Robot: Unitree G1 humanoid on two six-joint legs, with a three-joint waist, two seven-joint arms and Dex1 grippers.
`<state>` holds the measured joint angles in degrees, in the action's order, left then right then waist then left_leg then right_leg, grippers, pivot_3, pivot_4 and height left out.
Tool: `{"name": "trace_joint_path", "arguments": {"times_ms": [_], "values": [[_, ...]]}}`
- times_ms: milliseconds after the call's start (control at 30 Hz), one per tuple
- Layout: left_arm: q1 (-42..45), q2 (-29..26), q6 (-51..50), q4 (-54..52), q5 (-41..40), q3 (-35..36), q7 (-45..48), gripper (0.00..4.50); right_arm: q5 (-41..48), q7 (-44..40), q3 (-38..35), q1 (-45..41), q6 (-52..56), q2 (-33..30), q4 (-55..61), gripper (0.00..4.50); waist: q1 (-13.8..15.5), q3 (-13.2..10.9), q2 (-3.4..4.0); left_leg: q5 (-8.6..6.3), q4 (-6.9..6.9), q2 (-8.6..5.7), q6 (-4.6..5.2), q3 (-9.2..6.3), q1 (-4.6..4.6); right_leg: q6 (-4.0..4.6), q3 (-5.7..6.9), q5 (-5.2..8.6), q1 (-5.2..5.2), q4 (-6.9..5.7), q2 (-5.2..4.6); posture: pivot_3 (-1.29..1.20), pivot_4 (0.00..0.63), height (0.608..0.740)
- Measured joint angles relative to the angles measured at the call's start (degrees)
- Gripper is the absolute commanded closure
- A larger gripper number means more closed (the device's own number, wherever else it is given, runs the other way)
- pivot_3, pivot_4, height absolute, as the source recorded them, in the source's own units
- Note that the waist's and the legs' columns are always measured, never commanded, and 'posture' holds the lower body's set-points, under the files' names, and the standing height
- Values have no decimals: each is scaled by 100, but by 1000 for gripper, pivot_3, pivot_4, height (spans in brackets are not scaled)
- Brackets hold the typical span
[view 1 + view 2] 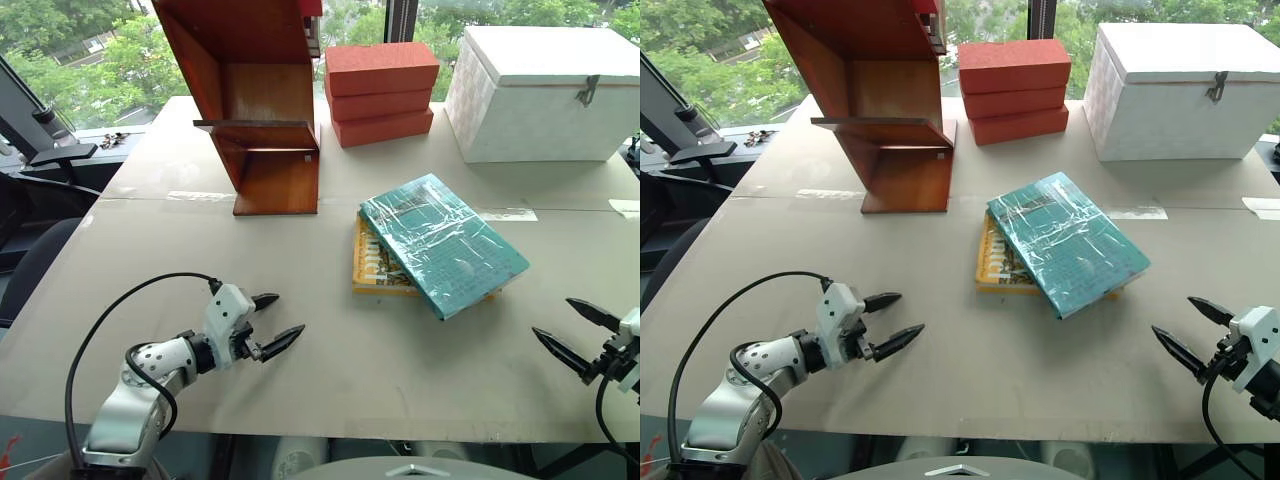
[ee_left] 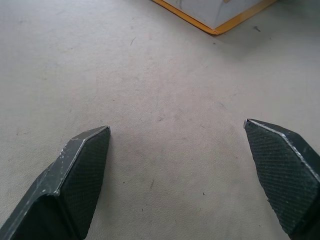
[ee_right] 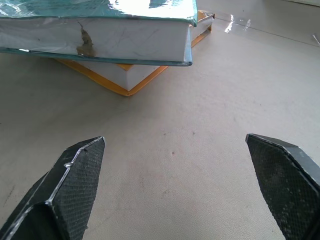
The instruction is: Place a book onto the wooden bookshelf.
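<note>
On the near left of the pale desk (image 1: 400, 370), the left tool (image 1: 274, 321) is hovering low over the bare surface with its two black fingers (image 2: 82, 175) spread wide, nothing between them, pointing toward the middle of the desk. Farther back on the left, the wooden bookshelf (image 1: 262, 110) is standing upright, its slanted side panels rising out of the top of the head views and a thin shelf board crossing between them. Just to its right, three red-orange bricks (image 1: 381, 93) are sitting in a stack near the window. In the middle of the desk, the book (image 1: 441, 241) in its shiny plastic wrap is lying flat and skewed on top of a yellow-orange book (image 1: 372, 267), well apart from the bookshelf and from both tools. Behind it to the right, a white box (image 1: 545, 95) with a latch is resting by the window. At the near right edge, the right tool (image 1: 574, 331) is hanging with its fingers (image 3: 70, 190) likewise spread and empty, aiming leftward toward the two stacked books.
</note>
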<state>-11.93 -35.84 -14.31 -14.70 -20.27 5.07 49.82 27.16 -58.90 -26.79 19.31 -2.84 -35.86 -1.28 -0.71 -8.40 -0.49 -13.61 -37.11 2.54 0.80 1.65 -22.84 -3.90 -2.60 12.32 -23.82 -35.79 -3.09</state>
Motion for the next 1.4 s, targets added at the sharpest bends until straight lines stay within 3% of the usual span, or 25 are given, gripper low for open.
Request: {"name": "trace_joint_path", "arguments": {"times_ms": [800,967,1167,1267,1367,1400], "values": [[-219,35,341,19,-196,211,20,111,-136,-14,143,-351,-64,-6,-319,0,-6,-34,-42,1,1,6,1,6,-5,1,-2,0,-5,0,2,0,150,740],[25,-116,223,25,-307,242,199,111,-426,833,210,-1146,564,-220,-380,0,-8,-49,-55,1,-4,5,2,10,-6,3,-3,-2,-6,-2,2,0,150,740],[641,-667,-319,-389,-1602,709,1174,111,-754,1649,689,-2953,1356,-345,-672,0,-14,-60,-59,3,0,6,4,12,-18,24,-2,-15,-12,-4,9,0,150,740],[940,-886,-443,-429,-1791,788,1444,0,-846,1645,976,-3820,1374,-325,-1321,840,-5,-70,-69,3,2,5,4,6,-26,26,-1,-15,-12,-2,17,0,150,740],[1291,-1118,-552,-418,-1832,789,1673,0,-942,1344,1345,-4458,1337,-303,-2054,2100,-1,-76,-76,3,0,4,5,1,-34,26,1,-15,-12,0,19,0,150,740],[1418,-1202,-559,-413,-1832,791,1757,0,-1019,1194,1501,-4631,1300,-303,-2304,2764,-3,-78,-77,3,0,5,5,1,-34,26,1,-15,-12,1,19,0,150,740]]}}
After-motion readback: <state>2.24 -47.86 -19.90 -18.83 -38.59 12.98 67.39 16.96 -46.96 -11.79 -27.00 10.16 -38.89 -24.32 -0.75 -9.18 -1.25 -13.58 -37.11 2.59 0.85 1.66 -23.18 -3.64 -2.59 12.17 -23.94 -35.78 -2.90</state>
